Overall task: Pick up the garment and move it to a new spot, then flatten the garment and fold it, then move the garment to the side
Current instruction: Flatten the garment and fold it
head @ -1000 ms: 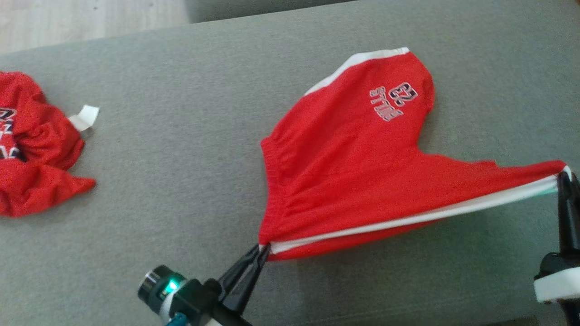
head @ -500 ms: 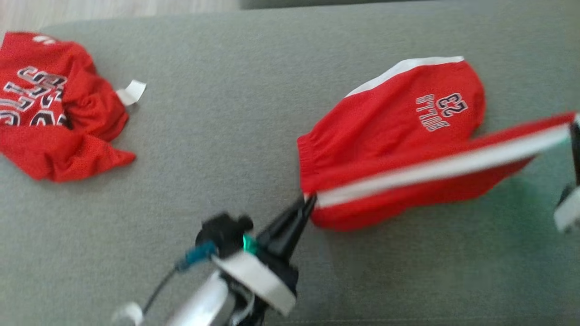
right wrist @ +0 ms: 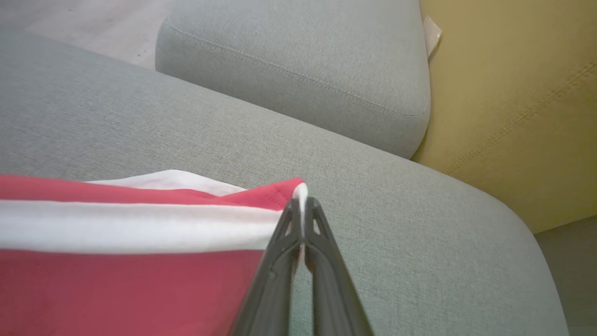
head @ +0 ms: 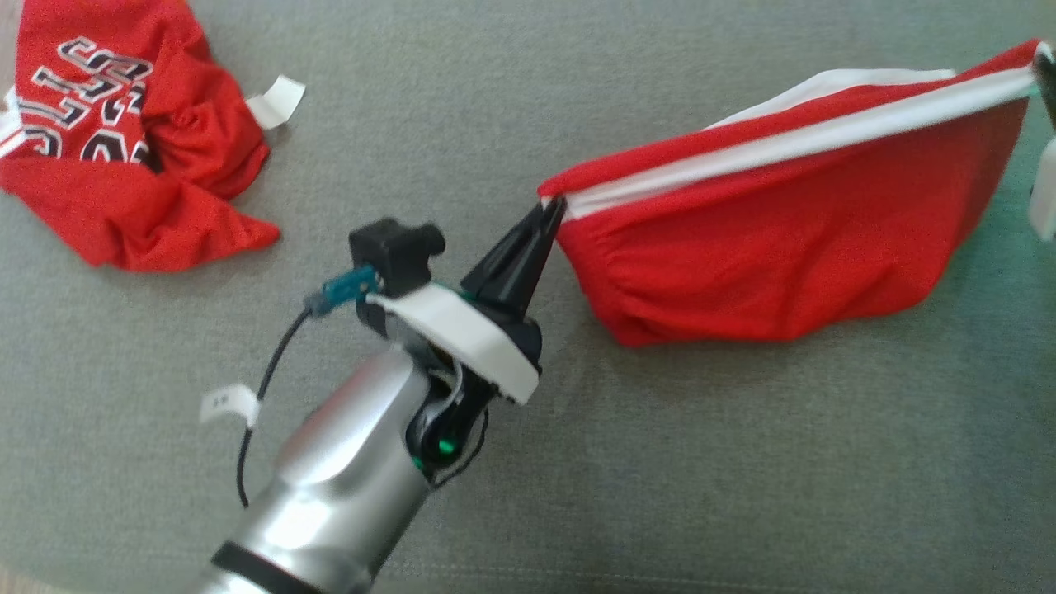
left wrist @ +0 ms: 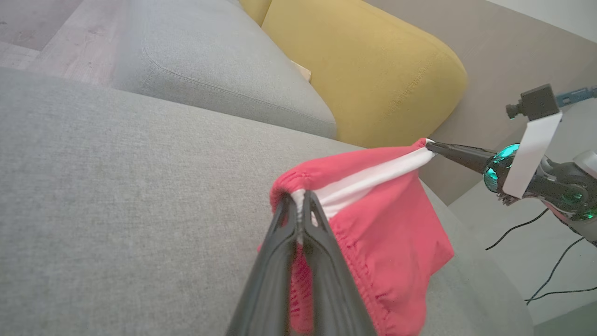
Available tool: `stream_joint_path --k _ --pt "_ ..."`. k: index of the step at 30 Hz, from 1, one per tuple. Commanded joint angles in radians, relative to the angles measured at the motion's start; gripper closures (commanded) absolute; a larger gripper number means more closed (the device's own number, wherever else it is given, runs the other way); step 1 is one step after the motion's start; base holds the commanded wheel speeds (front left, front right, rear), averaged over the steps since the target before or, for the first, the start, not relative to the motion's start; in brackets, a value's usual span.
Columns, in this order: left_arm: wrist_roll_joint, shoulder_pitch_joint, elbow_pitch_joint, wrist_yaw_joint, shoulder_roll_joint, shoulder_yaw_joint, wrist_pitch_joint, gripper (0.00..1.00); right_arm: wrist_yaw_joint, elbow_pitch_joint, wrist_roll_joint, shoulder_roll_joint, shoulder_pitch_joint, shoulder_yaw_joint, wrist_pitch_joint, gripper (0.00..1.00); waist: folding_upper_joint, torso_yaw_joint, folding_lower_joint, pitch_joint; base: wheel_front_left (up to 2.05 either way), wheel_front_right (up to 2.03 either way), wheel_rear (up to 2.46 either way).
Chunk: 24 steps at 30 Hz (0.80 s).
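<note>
Both ends of the shorts' (head: 784,247) striped edge are pinched. The left gripper (head: 551,206) is closed tight on the waistband corner and the right gripper (right wrist: 302,205) on the hem corner, so the cloth hangs stretched over the couch (head: 577,462). A crumpled jersey (head: 124,165) lies well apart. The wrist views add a yellow cushion (left wrist: 373,70).

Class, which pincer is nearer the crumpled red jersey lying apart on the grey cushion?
Left. The left pincer grips the shorts at the corner nearest the jersey; the right pincer holds their far corner.
</note>
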Motion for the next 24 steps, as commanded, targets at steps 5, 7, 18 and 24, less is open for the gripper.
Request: stream_joint_path --k 5,7,18,24 --pt "-0.02 -0.114 0.034 0.0 0.0 0.007 -0.006 1.0 0.002 0.089 0.033 -0.047 -0.116 0.082 0.03 1.0 0.0 0.034 0.0 0.046 0.0 0.0 0.0" --pt "-0.026 -0.135 0.051 0.0 -0.002 0.001 -0.006 1.0 0.002 0.132 0.036 -0.047 -0.154 0.102 0.011 0.95 0.0 0.04 0.0 0.056 0.0 0.0 0.0" --pt "0.002 -0.12 0.066 0.0 -0.006 0.052 -0.006 0.0 0.002 0.193 0.137 -0.01 -0.171 0.169 -0.242 0.0 0.0 0.021 0.0 0.047 0.0 0.0 0.0" --pt "0.23 0.04 -0.114 0.065 -0.006 0.197 -0.006 0.0 0.002 0.133 0.238 0.009 -0.007 0.162 -0.26 0.0 0.0 -0.007 0.0 0.002 0.0 0.0 0.0"
